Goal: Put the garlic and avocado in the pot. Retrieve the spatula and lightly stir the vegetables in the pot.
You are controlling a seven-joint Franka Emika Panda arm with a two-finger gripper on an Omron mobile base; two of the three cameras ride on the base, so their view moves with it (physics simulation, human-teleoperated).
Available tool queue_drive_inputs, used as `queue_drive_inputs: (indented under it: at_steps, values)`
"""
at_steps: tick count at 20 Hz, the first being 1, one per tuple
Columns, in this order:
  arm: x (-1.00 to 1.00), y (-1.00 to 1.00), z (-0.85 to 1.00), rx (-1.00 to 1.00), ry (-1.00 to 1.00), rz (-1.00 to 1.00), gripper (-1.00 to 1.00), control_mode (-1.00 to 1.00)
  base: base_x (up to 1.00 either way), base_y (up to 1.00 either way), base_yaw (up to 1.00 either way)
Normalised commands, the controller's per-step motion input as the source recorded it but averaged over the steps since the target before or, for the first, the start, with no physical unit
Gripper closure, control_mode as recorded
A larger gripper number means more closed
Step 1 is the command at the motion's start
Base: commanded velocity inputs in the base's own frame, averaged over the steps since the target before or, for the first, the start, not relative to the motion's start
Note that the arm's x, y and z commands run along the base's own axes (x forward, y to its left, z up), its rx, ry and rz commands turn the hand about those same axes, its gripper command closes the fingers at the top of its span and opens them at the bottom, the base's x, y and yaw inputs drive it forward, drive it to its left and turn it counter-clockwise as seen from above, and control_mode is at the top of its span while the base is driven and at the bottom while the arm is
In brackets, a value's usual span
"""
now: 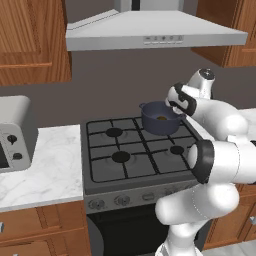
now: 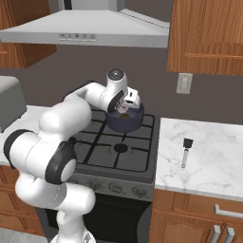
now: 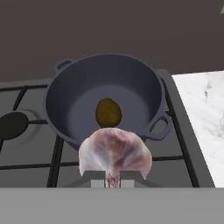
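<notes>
The dark blue-grey pot [image 3: 142, 94] stands on the stove's back right burner, also visible in the base views [image 1: 156, 125] [image 2: 126, 123]. The olive-brown avocado [image 3: 108, 112] lies on its bottom [image 1: 161, 118]. My gripper [image 3: 112, 180] hovers just above the pot's near rim, shut on the garlic [image 3: 114, 151], a whitish-pink lump that hides the fingertips. From the right base view the hand [image 2: 124, 107] hangs over the pot's mouth with the garlic [image 2: 123, 109] under it. The spatula [image 2: 185, 152], black end and thin grey length, lies on the marble counter to the right of the stove.
The stove [image 1: 125, 155] has several burners with black grates, and knobs along its front. A range hood [image 1: 150, 30] hangs overhead. A grey toaster oven [image 1: 12, 132] sits on the left counter. Marble counter [image 2: 213, 161] spreads right of the stove, under wooden cabinets.
</notes>
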Motion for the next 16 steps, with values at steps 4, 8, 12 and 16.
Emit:
queue_drive_inputs:
  at_steps: [4,8,12,16]
  values:
    - [0.00,0.03,-0.15,0.00,0.05,0.00,1.00,-1.00,0.00,0.00,0.00]
    - [0.13,0.00,-0.14,0.00,0.05,0.02,1.00,-1.00,0.00,0.00,0.00]
    - [0.27,0.00,-0.04,0.00,0.03,0.04,1.00,-1.00,0.00,0.00,0.00]
    - [0.34,0.00,0.00,0.00,0.03,0.05,1.00,-1.00,0.00,0.00,0.00]
